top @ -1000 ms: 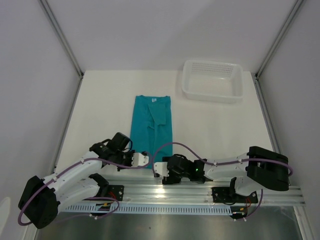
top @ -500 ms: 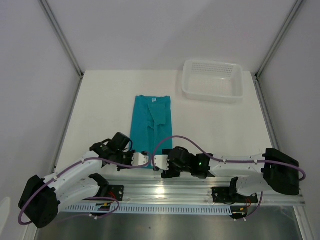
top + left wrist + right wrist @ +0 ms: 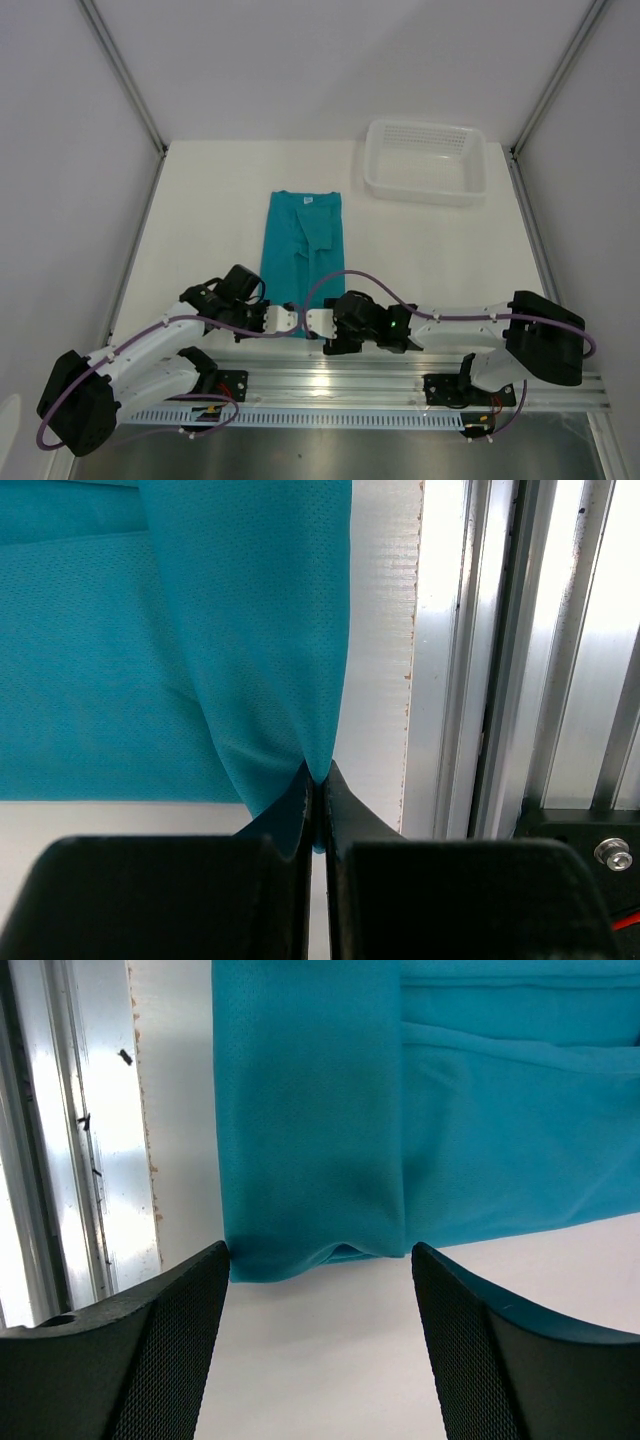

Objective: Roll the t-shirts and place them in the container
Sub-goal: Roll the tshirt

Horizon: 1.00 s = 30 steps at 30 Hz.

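Note:
The teal t-shirt (image 3: 303,250) lies folded into a long narrow strip on the white table, its white neck label at the far end. Its near hem sits between the two grippers at the table's near edge. My left gripper (image 3: 286,319) is shut on the hem's left corner (image 3: 300,750) and lifts the fabric into a pinched fold. My right gripper (image 3: 318,324) is open, its fingers (image 3: 170,1320) wide on either side of the rolled-over right corner of the hem (image 3: 310,1190), just short of it and not touching.
A white perforated basket (image 3: 427,161) stands at the back right of the table. The aluminium rail (image 3: 400,385) runs along the near edge just in front of both grippers. White enclosure walls close in both sides.
My right gripper has risen a little and moved slightly away from the near edge. The left gripper has stayed put, still pinching the fabric.

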Motion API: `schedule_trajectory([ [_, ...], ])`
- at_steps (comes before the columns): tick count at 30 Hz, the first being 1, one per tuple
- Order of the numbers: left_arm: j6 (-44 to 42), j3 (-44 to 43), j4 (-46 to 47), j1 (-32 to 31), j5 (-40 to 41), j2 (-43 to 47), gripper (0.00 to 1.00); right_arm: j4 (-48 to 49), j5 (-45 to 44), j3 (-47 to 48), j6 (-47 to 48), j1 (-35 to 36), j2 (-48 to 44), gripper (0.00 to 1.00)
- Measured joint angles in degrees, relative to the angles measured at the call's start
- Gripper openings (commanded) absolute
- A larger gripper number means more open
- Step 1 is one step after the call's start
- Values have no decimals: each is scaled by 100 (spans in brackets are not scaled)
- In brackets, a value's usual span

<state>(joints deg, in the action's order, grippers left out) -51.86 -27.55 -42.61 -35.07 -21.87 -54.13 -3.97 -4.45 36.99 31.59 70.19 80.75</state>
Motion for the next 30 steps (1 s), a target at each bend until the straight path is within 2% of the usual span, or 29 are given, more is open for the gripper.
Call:
schedule_trajectory([
  [8,35,0,7,0,-2,-122,2,-4,306,-87,-4,-214,35,76],
  [16,44,0,7,0,-20,-214,3,-50,619,-87,-7,-33,-258,77],
  [22,44,0,2,0,-37,-214,4,4,715,-87,-7,-42,-111,76],
  [27,50,0,4,0,-39,-214,4,35,800,-13,-28,-105,192,73],
  [30,83,0,4,13,-39,-212,4,33,852,2,-50,-160,232,65],
])
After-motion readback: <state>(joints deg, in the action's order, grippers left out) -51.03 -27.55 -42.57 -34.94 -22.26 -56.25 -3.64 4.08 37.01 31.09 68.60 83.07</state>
